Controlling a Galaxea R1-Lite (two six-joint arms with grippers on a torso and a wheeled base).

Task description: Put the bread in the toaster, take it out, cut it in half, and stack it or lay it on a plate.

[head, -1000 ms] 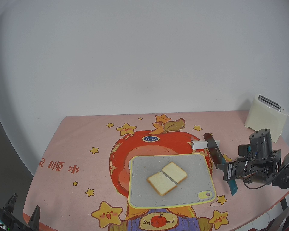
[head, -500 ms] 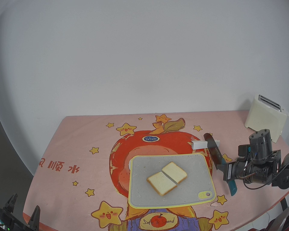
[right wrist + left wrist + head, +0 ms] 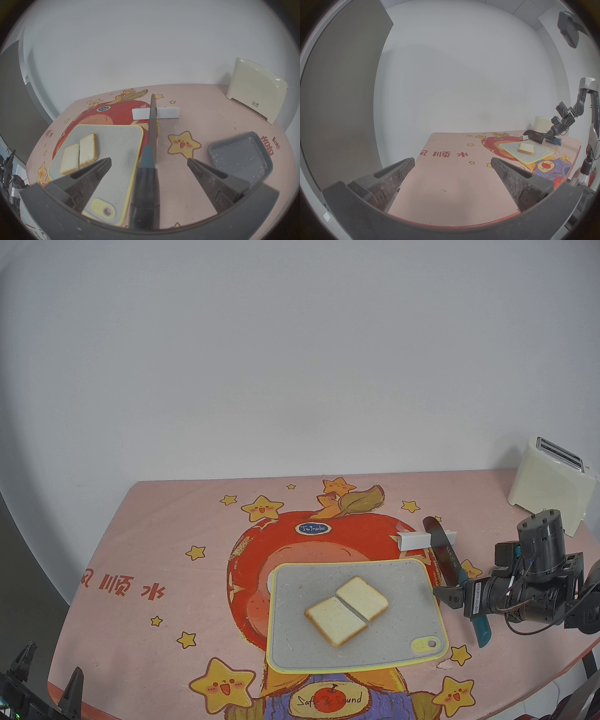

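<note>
Two bread halves [image 3: 345, 610] lie side by side on the grey, yellow-rimmed cutting board [image 3: 400, 590], also seen as bread halves [image 3: 79, 153] in the right wrist view. The knife [image 3: 445, 551] lies right of the board, its blade across a white rest block [image 3: 412, 540] and its teal handle [image 3: 147, 159] toward me. My right gripper [image 3: 148, 161] is open, one finger on each side of the handle without touching it. My left gripper [image 3: 452, 161] hangs open at the table's near left corner. The cream toaster [image 3: 553, 490] stands at the far right.
A shallow grey tray [image 3: 240, 156] with crumbs sits on the table between the knife and the toaster [image 3: 256, 89]. The pink tablecloth's left half [image 3: 162, 565] is bare. The table edge runs close under my right arm.
My right gripper has opened off the knife handle, one finger swinging out toward the board. The knife, bread and left arm stay where they were.
</note>
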